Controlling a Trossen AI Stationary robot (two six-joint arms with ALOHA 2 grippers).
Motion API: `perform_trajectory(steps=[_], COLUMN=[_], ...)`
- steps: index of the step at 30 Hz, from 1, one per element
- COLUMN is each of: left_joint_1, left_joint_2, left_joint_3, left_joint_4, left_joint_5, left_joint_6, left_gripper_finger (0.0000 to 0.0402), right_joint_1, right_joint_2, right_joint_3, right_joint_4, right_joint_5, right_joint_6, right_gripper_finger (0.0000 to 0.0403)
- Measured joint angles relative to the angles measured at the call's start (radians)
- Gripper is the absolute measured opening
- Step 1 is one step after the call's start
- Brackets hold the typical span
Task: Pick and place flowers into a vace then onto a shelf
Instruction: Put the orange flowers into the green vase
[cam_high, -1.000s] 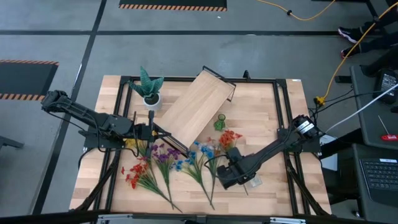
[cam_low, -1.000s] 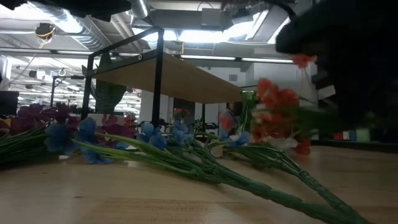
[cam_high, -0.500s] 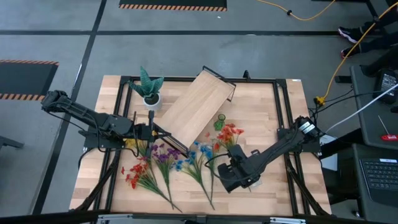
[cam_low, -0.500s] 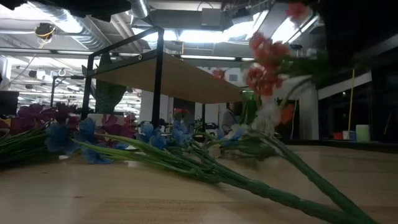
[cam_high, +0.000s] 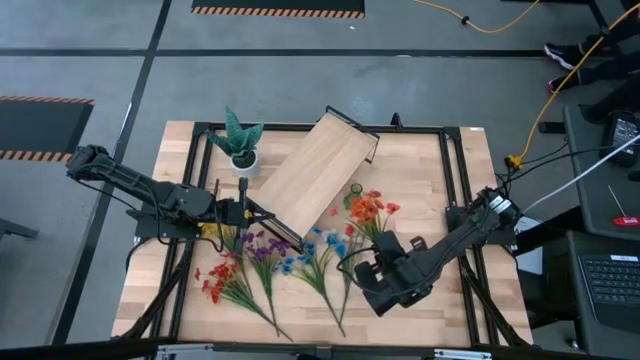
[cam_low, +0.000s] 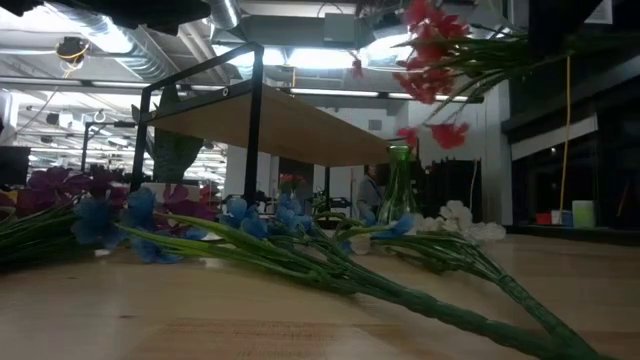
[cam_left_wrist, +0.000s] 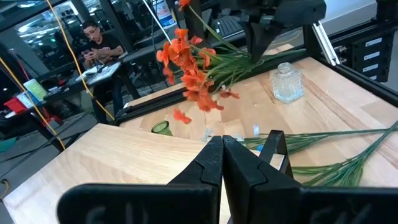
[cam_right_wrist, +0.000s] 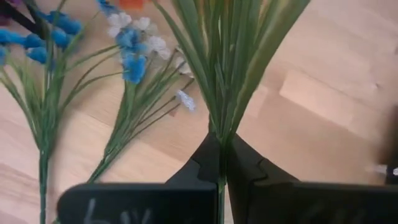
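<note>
Flowers come first, and almost all of the job is still ahead of me. Starting at my left: my left gripper (cam_high: 243, 211) waits over the table beside the long light-wood shelf with its thin black frame (cam_high: 315, 170), fingers pressed together on nothing, as my left wrist view shows. Below it, the loose artificial sprigs with red, purple and blue blossoms (cam_high: 262, 258) lie flat on the wooden tabletop (cam_high: 440, 160), not yet picked. The shelf sits skewed across the table's middle with nothing on it.

Moving rightward, the small narrow green translucent vase (cam_high: 353, 195) stands upright just off the shelf's right-hand long edge, and I see no stems in it. So no flower is in the vase, and the vase is not on the shelf.

The orange-red sprig with long green stems (cam_high: 367, 212) is the one piece in hand: my right gripper (cam_right_wrist: 222, 163) is clamped tight on its stems, and the blossoms hang in the air, near the vase and well above it in the low view. My right arm reaches in from the table's right edge, angled toward the middle.
</note>
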Motion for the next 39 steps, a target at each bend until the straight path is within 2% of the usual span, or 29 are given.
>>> perform_trajectory(steps=[3,8,10,14,18,20,26,32,35,39], left_joint_1=[0.0,0.0,0.0,0.0,0.0,0.0,0.003,0.003,0.003,0.003], left_joint_2=[0.0,0.0,0.0,0.0,0.0,0.0,0.0,0.0,0.0,0.0], left_joint_3=[0.0,0.0,0.0,0.0,0.0,0.0,0.0,0.0,0.0,0.0], left_joint_4=[0.0,0.0,0.0,0.0,0.0,0.0,0.008,0.008,0.008,0.008], left_joint_5=[0.0,0.0,0.0,0.0,0.0,0.0,-0.003,-0.006,-0.027,-0.072], left_joint_6=[0.0,0.0,0.0,0.0,0.0,0.0,0.0,0.0,0.001,0.001], left_gripper_finger=[0.0004,0.0004,0.0004,0.0004,0.0004,0.0004,0.0004,0.0004,0.0004,0.0004], right_joint_1=[0.0,-0.013,-0.022,-0.03,-0.051,-0.072,-0.172,-0.236,-0.267,-0.321], right_joint_2=[-0.018,-0.089,-0.133,-0.235,-0.349,-0.42,-0.632,-0.829,-0.892,-0.939], right_joint_3=[0.0,-0.002,-0.018,-0.107,-0.269,-0.363,-0.616,-0.841,-0.967,-1.096], right_joint_4=[0.001,0.001,0.001,0.006,0.099,0.213,0.594,0.931,1.177,1.443], right_joint_5=[0.058,0.064,0.105,0.163,0.195,0.204,0.22,0.349,0.338,0.243], right_joint_6=[-0.045,-0.162,-0.195,-0.201,-0.25,-0.33,-0.705,-0.995,-1.17,-1.352], right_gripper_finger=[0.0007,0.0007,0.0007,0.0007,0.0005,0.0005,0.0005,0.0005,0.0005,0.0005])
